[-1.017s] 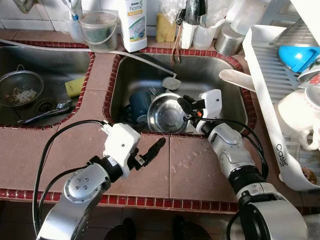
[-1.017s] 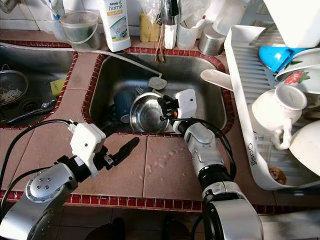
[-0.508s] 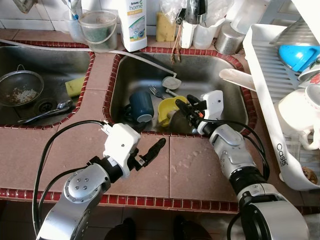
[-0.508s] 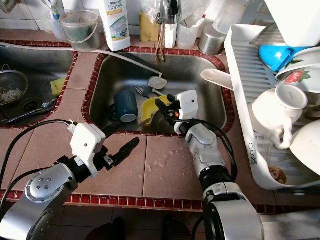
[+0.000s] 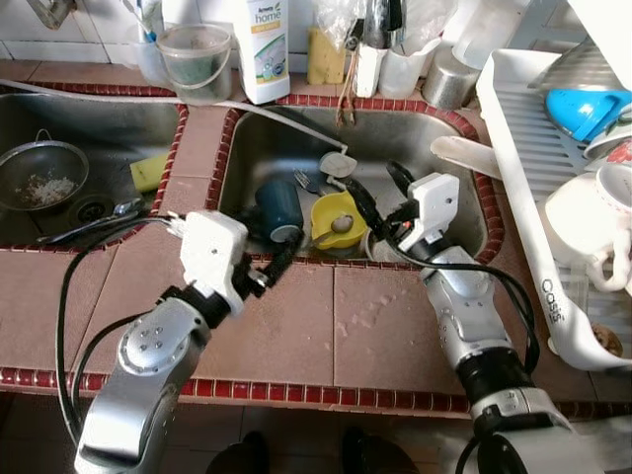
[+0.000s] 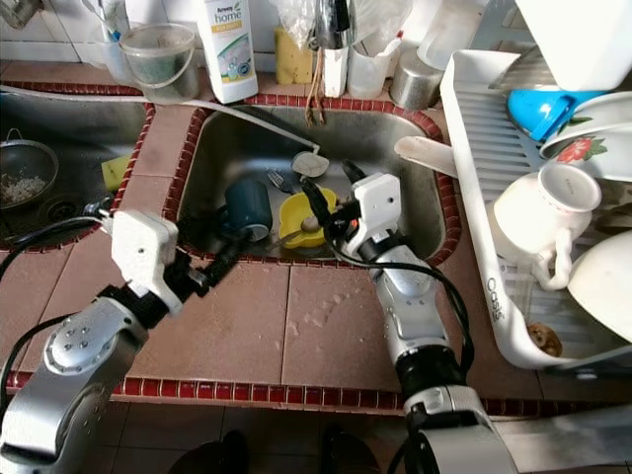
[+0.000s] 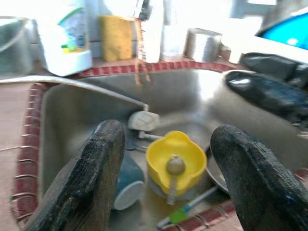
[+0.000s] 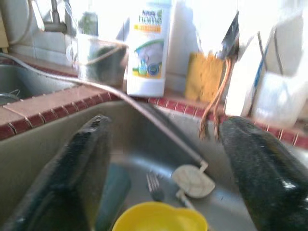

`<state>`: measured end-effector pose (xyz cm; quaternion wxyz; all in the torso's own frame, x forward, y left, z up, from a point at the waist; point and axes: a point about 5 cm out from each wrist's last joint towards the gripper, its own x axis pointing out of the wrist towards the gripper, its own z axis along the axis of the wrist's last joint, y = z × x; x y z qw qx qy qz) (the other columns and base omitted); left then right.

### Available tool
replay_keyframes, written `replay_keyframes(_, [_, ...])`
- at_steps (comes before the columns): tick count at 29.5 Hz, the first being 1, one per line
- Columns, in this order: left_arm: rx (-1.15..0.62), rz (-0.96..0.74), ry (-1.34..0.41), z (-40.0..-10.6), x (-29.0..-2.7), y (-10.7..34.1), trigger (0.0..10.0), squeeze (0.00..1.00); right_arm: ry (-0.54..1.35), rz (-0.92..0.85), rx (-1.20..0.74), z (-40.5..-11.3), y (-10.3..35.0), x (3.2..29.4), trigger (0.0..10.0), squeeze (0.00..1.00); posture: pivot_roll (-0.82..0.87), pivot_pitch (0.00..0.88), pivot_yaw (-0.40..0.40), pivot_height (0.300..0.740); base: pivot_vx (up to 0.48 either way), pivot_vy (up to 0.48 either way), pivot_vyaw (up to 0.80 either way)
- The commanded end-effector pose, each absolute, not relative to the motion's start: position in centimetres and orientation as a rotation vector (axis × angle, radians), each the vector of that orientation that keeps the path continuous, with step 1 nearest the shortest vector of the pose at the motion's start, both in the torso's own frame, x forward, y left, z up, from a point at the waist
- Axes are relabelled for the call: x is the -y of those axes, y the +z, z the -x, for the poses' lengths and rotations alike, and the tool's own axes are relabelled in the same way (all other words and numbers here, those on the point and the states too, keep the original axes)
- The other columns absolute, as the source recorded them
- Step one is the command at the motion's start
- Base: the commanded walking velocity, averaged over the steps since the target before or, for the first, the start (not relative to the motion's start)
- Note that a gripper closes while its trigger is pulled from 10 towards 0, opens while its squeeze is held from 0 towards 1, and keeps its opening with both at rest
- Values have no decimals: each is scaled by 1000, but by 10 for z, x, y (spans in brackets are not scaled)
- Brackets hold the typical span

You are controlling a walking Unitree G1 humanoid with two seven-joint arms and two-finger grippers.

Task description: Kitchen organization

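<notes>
**Both grippers poised over the right-hand sink**

The chief hazard, as a judgement, is collision: both grippers converge on one crowded sink (image 5: 464, 158), and a careless reach could knock the yellow bowl (image 5: 339, 219) against the blue mug (image 5: 279, 205), or trap the fork (image 5: 305, 181) beneath a finger. The wet steel would likely let dishes slide.

The right gripper (image 5: 373, 197) hangs above the sink, beside the yellow bowl, fingers (image 8: 84, 166) spread wide and holding nothing. The left gripper (image 5: 276, 265) sits at the sink's near rim, pointing toward the blue mug; its fingers (image 7: 98, 168) also stand wide apart and empty. The white drying rack (image 5: 523, 148) lies to the right, loaded with a cup (image 5: 583, 217).
</notes>
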<state>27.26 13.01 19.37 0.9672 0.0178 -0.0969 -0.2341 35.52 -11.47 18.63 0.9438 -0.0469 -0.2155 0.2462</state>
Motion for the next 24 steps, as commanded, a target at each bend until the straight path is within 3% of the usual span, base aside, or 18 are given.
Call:
replay_keyframes(1, [211,-23,-423,-277,-135,194,10000,0,500,126,484,-351,192,112,10000,1000,-44,174,-34,740,0,0,0])
replay_keyframes(10, [237,39,-313,-294,-145,194,10000,0,442,112,519,-349,201,111,10000,1000,-37,137,-42,740,0,0,0])
replay_keyframes(11, [240,30,-300,-295,-146,194,10000,0,434,109,520,-348,200,111,10000,725,-36,129,-45,740,0,0,0])
replay_keyframes(13, [247,14,-285,-297,-146,194,10000,0,425,109,521,-347,200,111,10000,725,-36,129,-45,740,0,0,0])
replay_keyframes(14, [245,13,-268,-300,-147,192,10000,0,417,101,517,-346,199,110,10000,349,-35,121,-49,740,0,0,0])
replay_keyframes(15, [243,11,-254,-302,-148,190,10000,0,411,97,513,-345,198,110,10000,349,-35,121,-49,740,0,0,0])
replay_keyframes(16, [229,2,-212,-306,-152,187,10000,0,395,109,519,-344,198,112,10000,0,-35,109,-51,740,0,0,0])
replay_keyframes(24, [227,-12,-100,-320,-163,179,10000,0,303,140,505,-341,194,129,10000,0,-39,71,-60,740,0,0,0])
